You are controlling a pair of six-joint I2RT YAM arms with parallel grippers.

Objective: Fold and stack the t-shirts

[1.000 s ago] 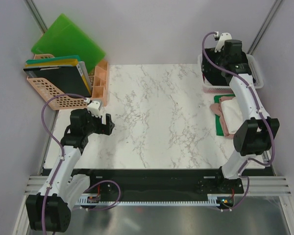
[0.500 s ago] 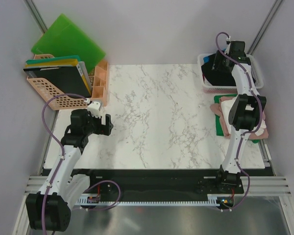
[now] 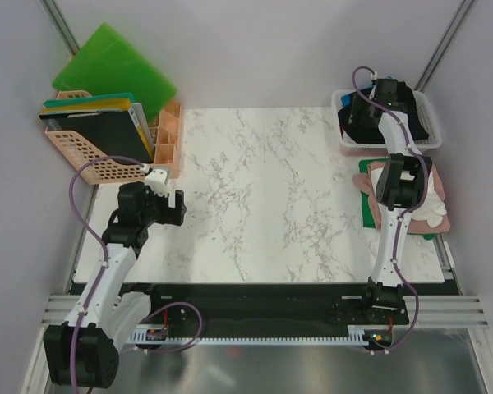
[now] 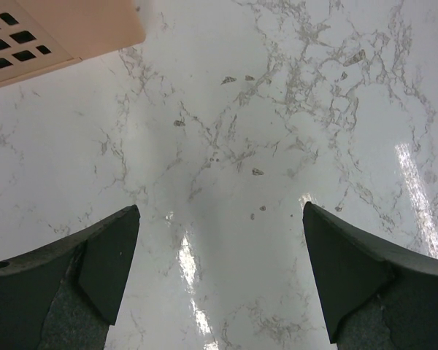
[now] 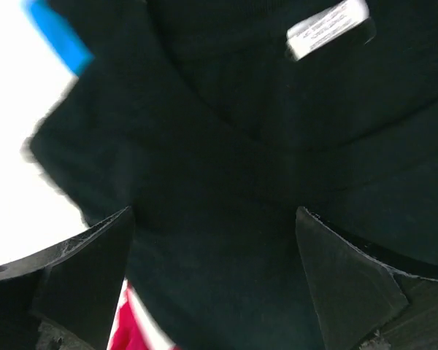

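Note:
A black t-shirt (image 3: 360, 123) lies crumpled in the white basket (image 3: 432, 115) at the back right. My right gripper (image 3: 371, 111) hangs just above it, open, with black cloth (image 5: 226, 168) filling the gap between the fingers but not pinched. The shirt's white neck label (image 5: 327, 28) shows near the top of the right wrist view, and a corner of a bright blue shirt (image 5: 58, 33) at upper left. Folded white (image 3: 434, 203), pink (image 3: 378, 212) and green (image 3: 366, 217) shirts are stacked in front of the basket. My left gripper (image 3: 179, 207) (image 4: 220, 208) stands open over bare marble.
A peach basket (image 3: 90, 160) (image 4: 58, 29) holding flat boards stands at the back left, with bright green boards (image 3: 115, 70) leaning behind it and a small peach organiser (image 3: 168, 135) beside it. A red and white strip (image 5: 128, 332) shows under the black shirt.
The right arm has straightened and its gripper has come down over the black shirt in the basket. The left arm has hardly moved.

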